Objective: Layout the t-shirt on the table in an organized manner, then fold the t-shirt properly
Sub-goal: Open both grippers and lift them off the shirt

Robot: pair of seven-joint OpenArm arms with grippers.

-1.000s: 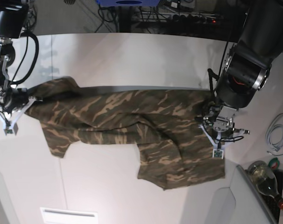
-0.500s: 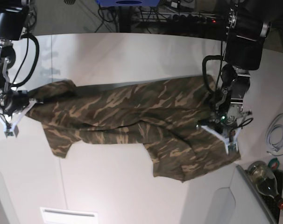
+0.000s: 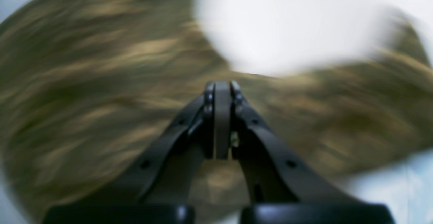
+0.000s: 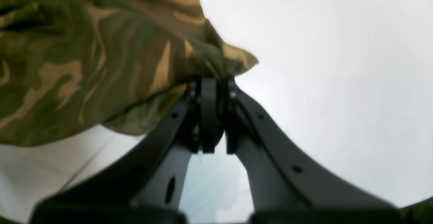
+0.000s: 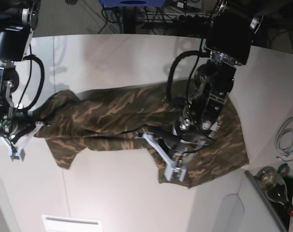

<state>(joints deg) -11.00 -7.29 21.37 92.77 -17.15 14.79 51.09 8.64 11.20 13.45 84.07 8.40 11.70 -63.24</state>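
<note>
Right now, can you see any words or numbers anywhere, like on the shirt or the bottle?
No readable text anywhere.
Shirt: camouflage print only, no words.
Bottle: no label can be made out.
Table: no writing.
Left wrist view: too blurred to read anything.

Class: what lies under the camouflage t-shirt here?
The t-shirt lies on the white table, bare around it. The tabletop beneath is hidden by cloth, so nothing else can be confirmed there.

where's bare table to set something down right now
Free: the white table behind the t-shirt, and the near strip below its hem. Crowded: the middle band under the shirt and both arms; right edge holds a cable and bottle.
</note>
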